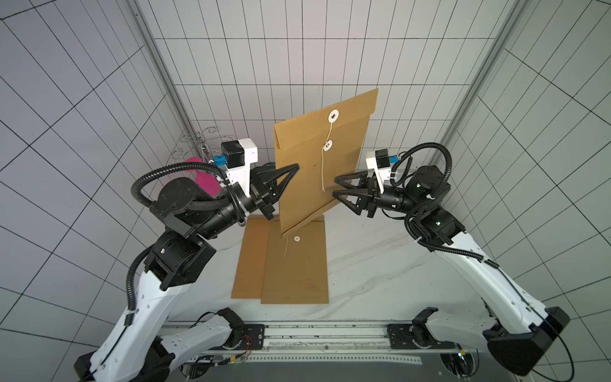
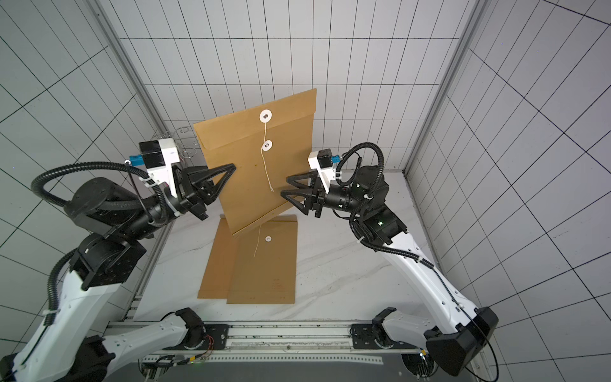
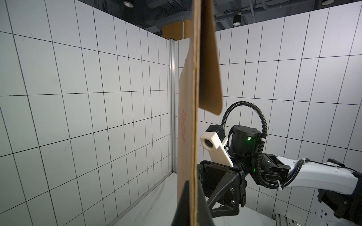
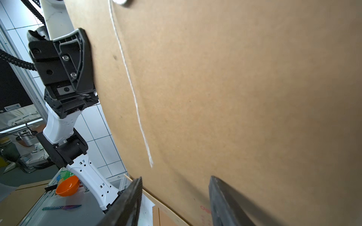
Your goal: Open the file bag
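Above the table [image 1: 380,264], the file bag [image 1: 307,198] hangs upright over two spare envelopes [image 1: 297,274] that lie flat beneath it. The left gripper [image 1: 296,167] is clenched on the bag's side edge, and the left wrist view shows the paper pinched between its jaws. The right gripper [image 1: 334,187] sits in front of the bag's face, near the string's loose end, low down, with its jaws standing apart and nothing visibly between them.

The string [image 1: 322,165] runs from the upper disc [image 1: 333,116] on the flap [image 1: 324,125], past the lower disc [image 1: 328,145], and dangles loose down the face, so the tie looks undone. The step in hand appears to be taking hold of the string with the free pincer. To do it well, the right gripper should rise towards the flap's lower edge, slip one finger under it and peel it upward, while the left grip stays firm so the thin paper does not swing or buckle.

The bag's long axis runs roughly vertical, tilted so its top leans towards the robot's right. The flap end points up, and the face with the discs is turned towards the top cameras and the right gripper
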Controlling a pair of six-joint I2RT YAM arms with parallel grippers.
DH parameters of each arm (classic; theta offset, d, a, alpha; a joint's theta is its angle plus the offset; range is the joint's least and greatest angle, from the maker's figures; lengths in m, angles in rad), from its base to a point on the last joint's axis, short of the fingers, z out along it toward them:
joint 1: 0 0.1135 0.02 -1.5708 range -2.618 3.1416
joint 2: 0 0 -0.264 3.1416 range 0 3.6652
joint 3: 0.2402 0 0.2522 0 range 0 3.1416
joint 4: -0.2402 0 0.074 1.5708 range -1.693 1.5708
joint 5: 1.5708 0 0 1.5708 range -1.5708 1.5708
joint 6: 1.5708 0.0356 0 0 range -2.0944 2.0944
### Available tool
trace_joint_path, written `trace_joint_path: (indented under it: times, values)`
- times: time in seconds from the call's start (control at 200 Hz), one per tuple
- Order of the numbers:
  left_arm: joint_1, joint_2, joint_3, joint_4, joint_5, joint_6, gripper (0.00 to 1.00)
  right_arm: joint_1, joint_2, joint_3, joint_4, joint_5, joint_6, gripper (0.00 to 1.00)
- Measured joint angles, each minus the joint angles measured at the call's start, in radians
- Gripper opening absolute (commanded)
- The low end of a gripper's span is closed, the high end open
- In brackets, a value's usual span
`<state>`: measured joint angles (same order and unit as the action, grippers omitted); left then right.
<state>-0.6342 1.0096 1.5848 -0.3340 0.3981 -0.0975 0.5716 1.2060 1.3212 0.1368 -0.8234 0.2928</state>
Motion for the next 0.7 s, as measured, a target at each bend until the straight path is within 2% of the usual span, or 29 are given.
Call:
trace_joint_path:
  times: [0.34, 0.7]
  values:
    - [0.000, 0.001, 0.000, 0.024, 0.049, -0.016, 0.00, 0.039, 0.048, 0.003, 0.137, -0.051, 0.096, 0.54]
    - [0.000, 0.003, -0.006, 0.026, 0.052, -0.018, 0.00, 0.065, 0.069, 0.036, 0.210, -0.066, 0.156, 0.43]
